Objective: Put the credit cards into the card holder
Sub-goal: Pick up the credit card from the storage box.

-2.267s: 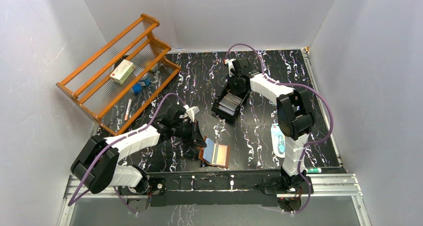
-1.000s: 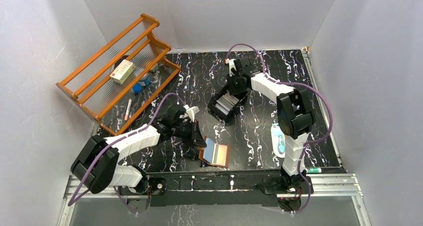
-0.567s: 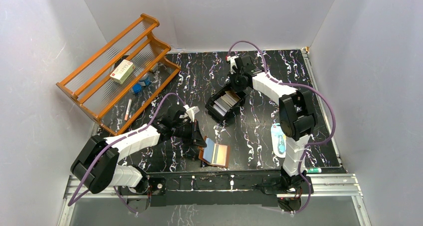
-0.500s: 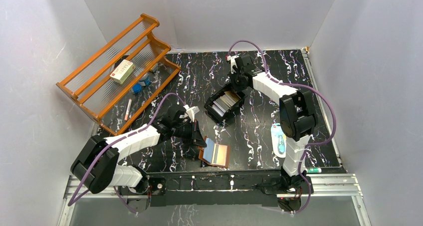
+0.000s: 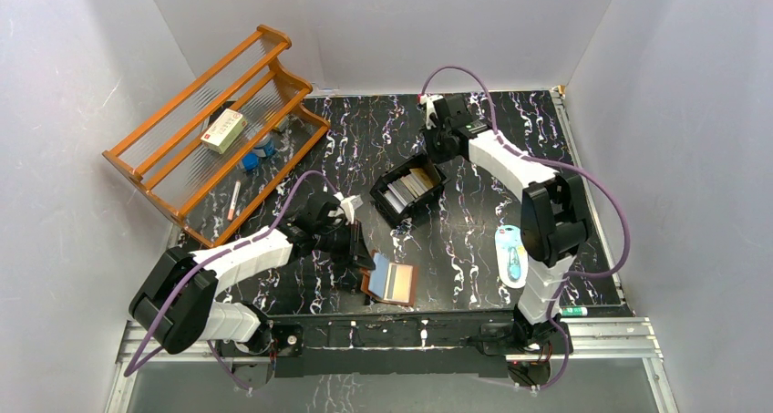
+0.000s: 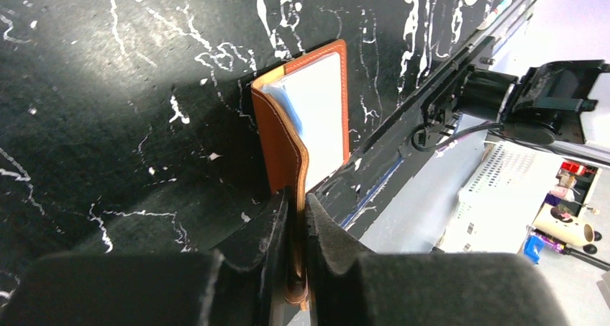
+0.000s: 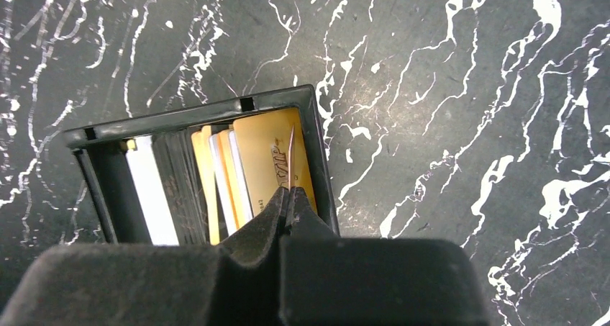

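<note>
The brown leather card holder [image 5: 390, 283] lies open near the table's front edge, pale blue sleeve up. My left gripper [image 6: 296, 200] is shut on its raised brown flap [image 6: 284, 139]. The black tray [image 7: 187, 114] holds several credit cards [image 7: 262, 153] standing on edge, gold, white and grey. My right gripper [image 7: 290, 191] is shut on one thin card [image 7: 290, 150], seen edge-on above the gold card at the tray's right end. In the top view the right gripper [image 5: 438, 149] hangs just beyond the tray [image 5: 407, 190].
A wooden rack [image 5: 214, 130] with a small box stands at the back left, a pen [image 5: 234, 199] below it. A white-and-blue packet [image 5: 511, 256] lies inside the bend of the right arm. Grey walls close in the table.
My right gripper has closed on a card and lifted a little. The tray has turned and slid a little left. The left arm has stayed put.
</note>
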You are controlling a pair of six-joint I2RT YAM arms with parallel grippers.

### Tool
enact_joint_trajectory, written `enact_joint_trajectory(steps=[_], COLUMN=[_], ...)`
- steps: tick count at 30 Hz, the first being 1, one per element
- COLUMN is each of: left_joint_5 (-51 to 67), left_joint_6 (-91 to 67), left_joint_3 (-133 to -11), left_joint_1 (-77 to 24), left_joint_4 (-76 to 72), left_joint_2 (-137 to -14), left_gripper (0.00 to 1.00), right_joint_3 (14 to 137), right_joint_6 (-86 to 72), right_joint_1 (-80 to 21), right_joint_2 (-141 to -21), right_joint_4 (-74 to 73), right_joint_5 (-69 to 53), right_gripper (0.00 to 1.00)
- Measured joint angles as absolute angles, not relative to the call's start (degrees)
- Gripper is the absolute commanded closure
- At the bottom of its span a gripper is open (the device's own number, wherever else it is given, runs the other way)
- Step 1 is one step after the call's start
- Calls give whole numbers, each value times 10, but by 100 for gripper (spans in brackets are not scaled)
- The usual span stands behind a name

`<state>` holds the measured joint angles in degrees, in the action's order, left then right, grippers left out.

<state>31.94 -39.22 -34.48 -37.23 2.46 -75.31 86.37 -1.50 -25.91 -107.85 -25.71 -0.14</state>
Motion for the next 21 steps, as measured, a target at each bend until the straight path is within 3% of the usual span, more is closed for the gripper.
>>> enact_joint_trajectory(steps=[2, 6, 14, 21], left_joint_5=[311, 294, 287, 305], left_joint_6=[-390, -385, -387, -445], left_joint_3=[-346, -352, -359, -359], left_joint_1=[-372, -372, -372, -372], left_joint_4=[36, 63, 66, -7], left_joint_2=[-753, -753, -752, -745], left_gripper=[87, 100, 100, 100], right_joint_3=[864, 864, 859, 750], right_joint_6=[-19, -34, -116, -227], right_joint_1=[-259, -260, -269, -284], right_joint_2=[-1065, -1039, -976, -820], right_joint_4=[-258, -258, -275, -260], right_joint_5=[-2, -3, -17, -50], right_gripper=[100, 100, 100, 100])
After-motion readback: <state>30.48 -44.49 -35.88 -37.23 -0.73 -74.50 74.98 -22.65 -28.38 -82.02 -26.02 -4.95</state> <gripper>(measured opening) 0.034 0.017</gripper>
